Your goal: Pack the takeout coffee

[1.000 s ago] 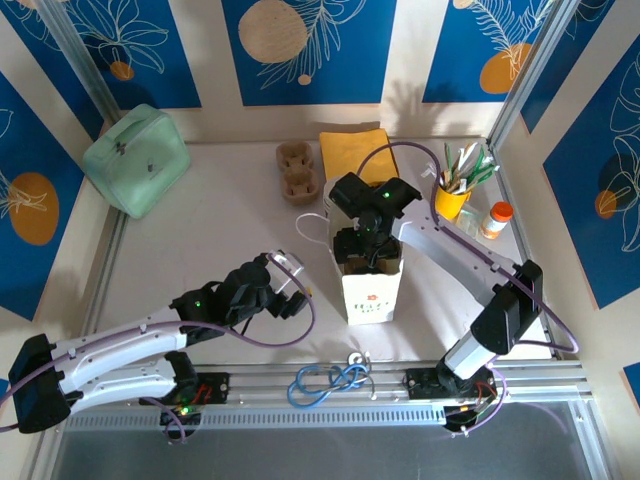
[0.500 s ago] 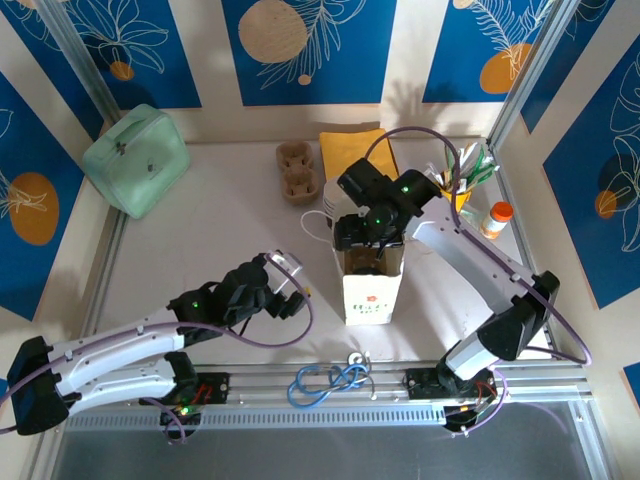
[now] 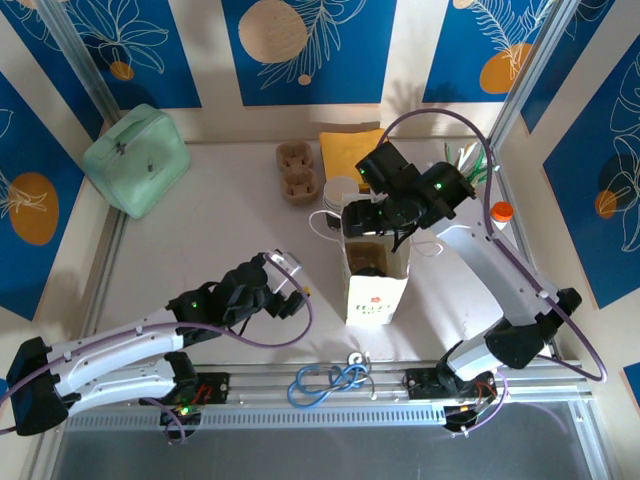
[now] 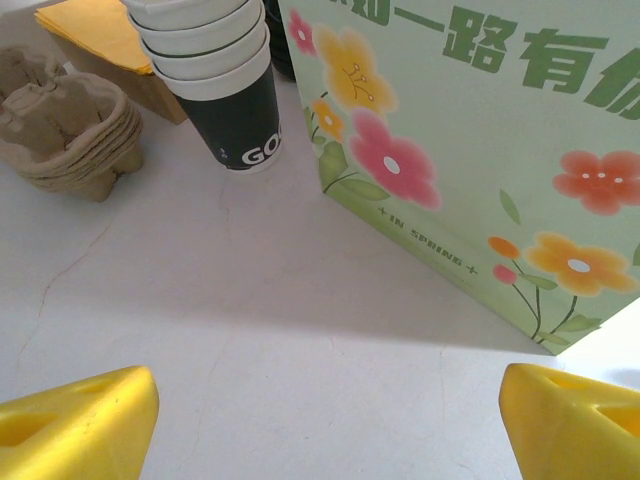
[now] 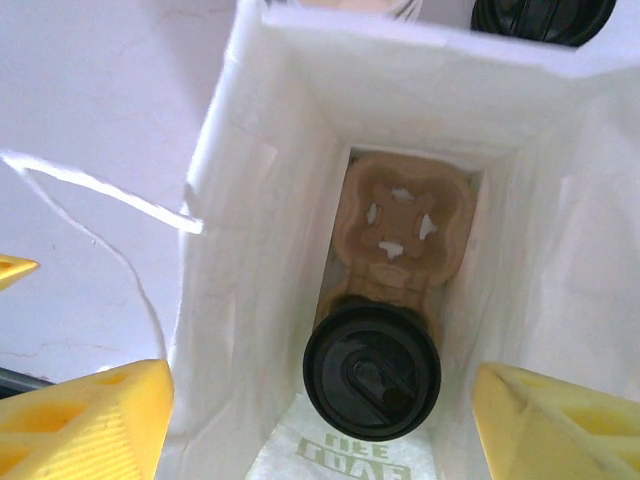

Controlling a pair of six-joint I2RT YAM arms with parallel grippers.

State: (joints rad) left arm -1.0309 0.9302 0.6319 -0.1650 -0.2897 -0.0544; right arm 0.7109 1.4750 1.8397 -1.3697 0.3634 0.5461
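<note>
**Paper bag half loaded: one coffee in, one slot bare**

The white flower-printed paper bag [image 3: 375, 278] stands upright mid-bench. At its bottom sits a brown moulded-pulp cup carrier [image 5: 405, 215]. A black-lidded takeout cup [image 5: 372, 372] fills the carrier's near slot, and the far slot is empty.

My right hand [image 5: 320, 400] hangs over the bag's mouth, fingers spread and holding nothing. My left hand [image 4: 325, 385] is low over the bench beside the bag, also spread and empty.

I judge the packing about halfway. A second coffee probably has to go in, perhaps from the stack of black paper cups with white rims [image 4: 215, 80] just behind the bag.

Writing: the bottom cup shows "GO", cut off by its curve. The bag's side carries green Chinese characters, "一路有" and more past the frame edge. Inside the bag, upside-down print seems to say "LIFE".
</note>
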